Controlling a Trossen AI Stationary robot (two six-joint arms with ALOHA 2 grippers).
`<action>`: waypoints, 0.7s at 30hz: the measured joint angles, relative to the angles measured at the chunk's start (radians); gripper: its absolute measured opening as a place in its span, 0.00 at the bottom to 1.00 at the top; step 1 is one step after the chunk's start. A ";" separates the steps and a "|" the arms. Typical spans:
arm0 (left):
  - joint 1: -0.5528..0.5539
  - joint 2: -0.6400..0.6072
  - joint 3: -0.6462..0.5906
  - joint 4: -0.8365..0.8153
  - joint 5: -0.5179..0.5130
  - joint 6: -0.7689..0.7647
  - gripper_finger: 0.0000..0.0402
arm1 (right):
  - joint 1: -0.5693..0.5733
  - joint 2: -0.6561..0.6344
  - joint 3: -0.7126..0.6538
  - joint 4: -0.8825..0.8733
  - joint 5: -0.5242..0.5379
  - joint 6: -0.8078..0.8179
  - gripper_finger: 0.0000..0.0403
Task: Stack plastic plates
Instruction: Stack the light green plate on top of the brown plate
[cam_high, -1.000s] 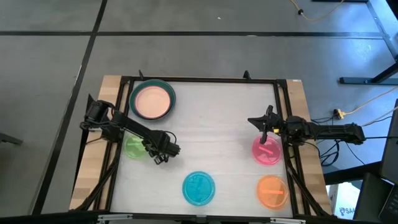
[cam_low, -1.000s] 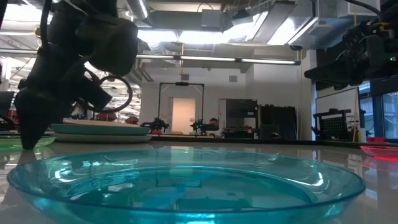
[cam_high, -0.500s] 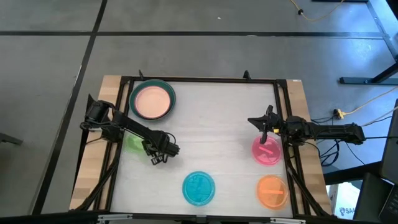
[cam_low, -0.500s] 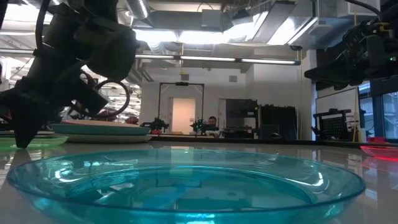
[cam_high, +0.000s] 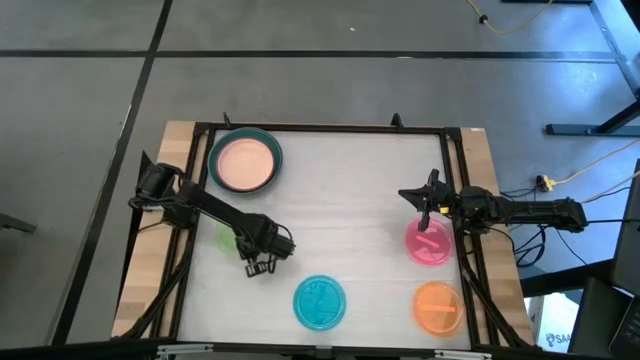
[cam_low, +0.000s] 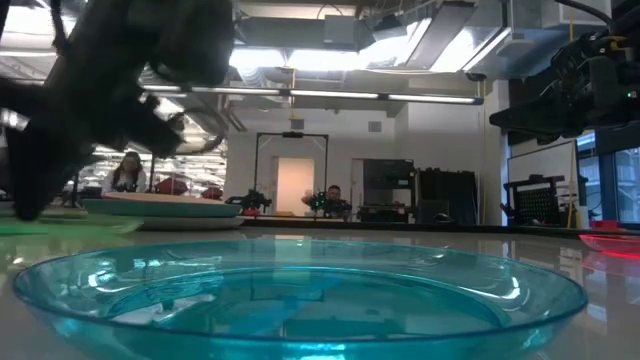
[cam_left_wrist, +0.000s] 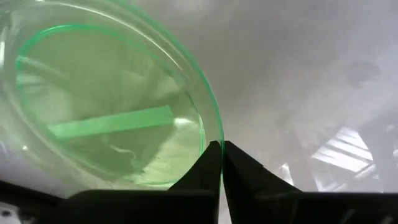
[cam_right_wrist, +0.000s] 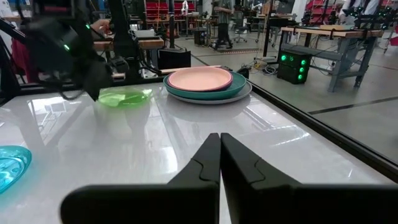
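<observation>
A light green plate (cam_left_wrist: 106, 118) is at the table's left, mostly hidden under my left arm in the high view (cam_high: 222, 235). My left gripper (cam_high: 262, 262) is shut on its rim. At the far left stands a stack with a peach plate (cam_high: 243, 162) on top, resting in a teal green one (cam_right_wrist: 211, 93). A cyan plate (cam_high: 320, 301) and an orange plate (cam_high: 437, 306) lie near the front edge, and a pink plate (cam_high: 430, 242) lies at the right. My right gripper (cam_high: 410, 195) hangs shut above the table beside the pink plate, holding nothing. My left gripper pinches the light green plate's rim (cam_left_wrist: 212, 134) between its two fingers, on the side of the plate that faces the table's right and near edges. The fingers slant down from above. In the low view the plate (cam_low: 60, 226) looks lifted a little off the table.
The table's middle (cam_high: 340, 210) is bare white surface. A dark frame rail (cam_high: 320, 128) runs along the table's far edge and down its sides. People show in the room beyond the table.
My left gripper has moved a little toward the table's near edge and shut on the light green plate's rim. The plate has moved a little to the right. My right arm has kept still.
</observation>
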 joint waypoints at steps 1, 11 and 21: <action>-0.005 0.000 0.025 -0.019 -0.014 0.012 0.01 | 0.000 0.000 0.000 0.000 0.000 0.000 0.01; -0.057 -0.003 0.302 -0.287 -0.398 0.091 0.01 | 0.000 0.000 0.000 0.000 0.000 0.000 0.01; -0.024 -0.104 0.268 -0.355 -0.619 0.140 0.01 | 0.000 0.001 0.000 0.000 0.000 0.000 0.01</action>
